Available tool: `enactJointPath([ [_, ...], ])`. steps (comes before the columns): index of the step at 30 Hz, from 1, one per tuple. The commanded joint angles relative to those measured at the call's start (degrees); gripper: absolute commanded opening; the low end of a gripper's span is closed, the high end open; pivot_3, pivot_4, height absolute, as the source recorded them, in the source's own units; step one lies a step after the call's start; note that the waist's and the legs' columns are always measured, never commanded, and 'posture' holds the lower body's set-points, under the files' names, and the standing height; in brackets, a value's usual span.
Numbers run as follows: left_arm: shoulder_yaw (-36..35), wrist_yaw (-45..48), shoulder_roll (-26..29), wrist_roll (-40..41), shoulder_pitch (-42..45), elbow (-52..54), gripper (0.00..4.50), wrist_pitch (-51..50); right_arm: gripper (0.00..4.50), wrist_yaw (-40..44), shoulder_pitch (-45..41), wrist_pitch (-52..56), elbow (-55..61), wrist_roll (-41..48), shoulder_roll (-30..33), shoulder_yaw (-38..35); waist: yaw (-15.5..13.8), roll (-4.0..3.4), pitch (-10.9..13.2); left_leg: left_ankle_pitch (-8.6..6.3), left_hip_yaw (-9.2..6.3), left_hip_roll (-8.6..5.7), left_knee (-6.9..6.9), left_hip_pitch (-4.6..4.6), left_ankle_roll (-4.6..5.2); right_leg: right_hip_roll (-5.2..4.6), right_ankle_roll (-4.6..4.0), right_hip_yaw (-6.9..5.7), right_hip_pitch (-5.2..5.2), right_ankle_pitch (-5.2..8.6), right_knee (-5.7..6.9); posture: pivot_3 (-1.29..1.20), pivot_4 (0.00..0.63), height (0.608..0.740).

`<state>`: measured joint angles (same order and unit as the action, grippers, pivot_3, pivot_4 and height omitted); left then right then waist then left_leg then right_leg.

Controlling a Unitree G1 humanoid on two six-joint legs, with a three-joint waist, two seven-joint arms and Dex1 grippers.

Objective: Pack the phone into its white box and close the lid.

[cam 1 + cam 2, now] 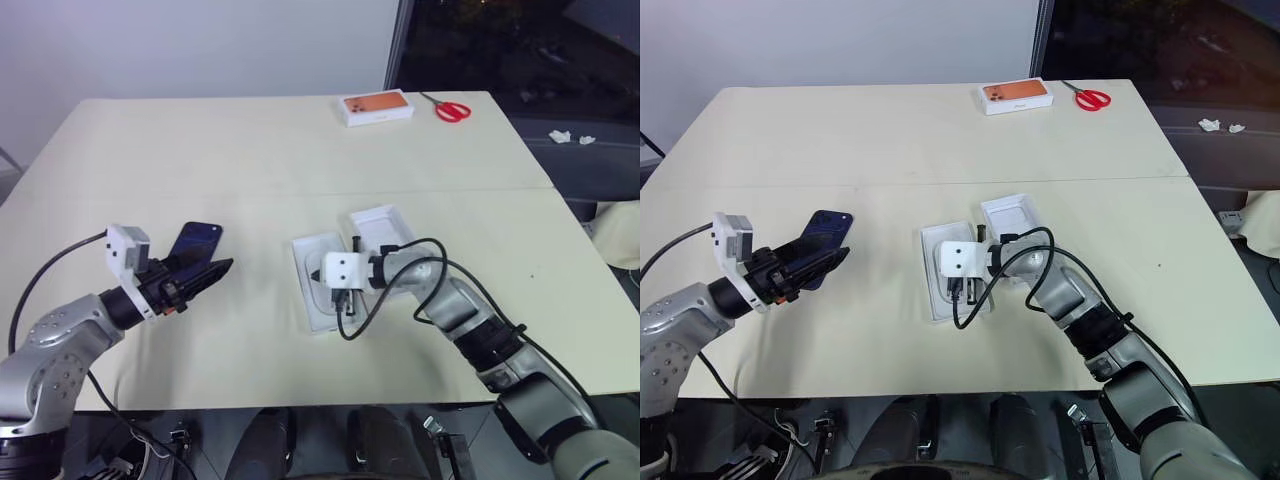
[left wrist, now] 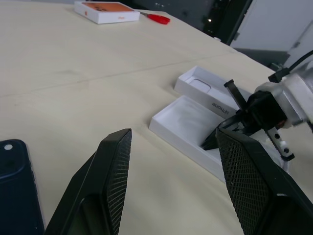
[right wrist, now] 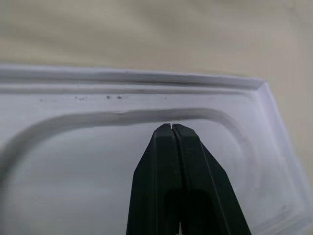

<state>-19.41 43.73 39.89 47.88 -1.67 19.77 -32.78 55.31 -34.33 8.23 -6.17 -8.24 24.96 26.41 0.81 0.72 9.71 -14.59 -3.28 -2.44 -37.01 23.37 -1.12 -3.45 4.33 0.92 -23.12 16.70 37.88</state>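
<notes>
**Phone off to the left, right fingertips pressed together inside the white box**

Hidden or unclear:
- The white box is partly covered by the right gripper and its cable in the head views; the floor under the fingers cannot be made out there.
- The right wrist view shows a white moulded surface with a rounded recess and a raised rim just beyond the fingertips. Whether the tips touch that surface cannot be told.
- The second white piece, just clear of the box's far right corner, lies open side up; which face carries print is hard to read, though the left wrist view shows small lettering on its side wall.
- The phone is cut off at the frame's edge in the left wrist view, only a dark blue corner with lenses visible.

Positions:
- Left gripper: fingers partly open, nothing between them, hovering above the table. The phone lies on the table just beside the fingers, on their far-left side, not between them.
- Right gripper: fingers closed flat against each other, holding nothing, pointing down into the white box near mid-table.
- The phone and the white box are well apart.
- An orange-topped box and red scissors sit at the far edge.
</notes>
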Motion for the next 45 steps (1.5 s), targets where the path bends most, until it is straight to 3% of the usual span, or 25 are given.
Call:
enactJointPath([
  [1, -2.05, 1.27, 0.99, -0.70, -0.21, 0.42, 2.90, 0.98, 0.05, 1.95, -0.18, 4.81, 4.96, 6.31, -0.12, -5.29, 0.03, -0.03, 0.02, 0.00, 0.00, 0.00, 0.00, 0.00, 0.00, 0.00, 0.00, 0.00, -0.01, 0.00, 0.01, 0.00, 0.150, 0.740],
  [8, -1.81, 2.96, 1.31, -2.57, -0.44, -0.43, 2.90, 1.76, 0.05, 11.58, 4.81, 14.87, 15.39, 19.11, 7.31, -11.54, -0.20, -0.03, 0.03, -0.03, -0.01, 0.00, 0.01, 0.03, 0.05, -0.05, 0.00, -0.03, 0.03, 0.00, -0.08, 0.00, 0.150, 0.740],
  [16, -1.20, 3.38, 0.71, -3.46, 0.10, -0.58, 2.90, 1.92, 0.05, 18.58, 12.13, 11.41, 19.45, 25.50, 14.76, -15.42, -0.18, -0.03, 0.04, -0.04, -0.01, 0.03, 0.02, 0.03, 0.06, -0.06, 0.00, -0.03, 0.03, 0.00, -0.10, 0.00, 0.150, 0.740],
  [24, -0.05, 4.16, 0.28, -5.08, 1.06, -1.75, 2.90, 2.48, 0.05, 21.54, 15.97, 3.34, 18.05, 19.85, 18.68, -9.94, -0.22, -0.02, 0.04, -0.04, -0.01, 0.04, 0.01, 0.03, 0.07, -0.06, 0.00, -0.04, 0.05, 0.00, -0.12, 0.00, 0.150, 0.740],
  [31, 0.01, 4.42, 0.01, -5.89, 1.57, -2.02, 2.90, 2.64, 0.05, 15.83, 12.82, -4.96, 9.67, 12.68, 14.12, -6.93, -0.03, -0.01, 0.05, -0.04, 0.00, 0.04, 0.00, 0.02, 0.06, -0.05, 0.00, -0.04, 0.04, 0.00, -0.10, 0.00, 0.150, 0.740],
  [38, -0.35, 4.28, -0.28, -6.49, 1.36, -1.92, 2.90, 2.81, 0.05, 12.62, 10.43, -3.07, 9.68, 13.38, 7.63, -6.58, -0.16, 0.00, 0.05, -0.04, -0.01, 0.04, -0.01, 0.02, 0.05, -0.03, 0.00, -0.04, 0.04, 0.00, -0.10, 0.00, 0.150, 0.740],
  [45, -0.58, 3.94, -0.61, -7.14, 0.92, -2.05, 2.90, 3.56, 0.05, 11.73, 9.09, -2.16, 9.06, 13.18, 5.70, -5.90, -0.16, 0.00, 0.05, -0.04, -0.01, 0.05, -0.01, 0.02, 0.05, -0.03, 0.00, -0.04, 0.04, 0.00, -0.10, 0.00, 0.150, 0.740],
])
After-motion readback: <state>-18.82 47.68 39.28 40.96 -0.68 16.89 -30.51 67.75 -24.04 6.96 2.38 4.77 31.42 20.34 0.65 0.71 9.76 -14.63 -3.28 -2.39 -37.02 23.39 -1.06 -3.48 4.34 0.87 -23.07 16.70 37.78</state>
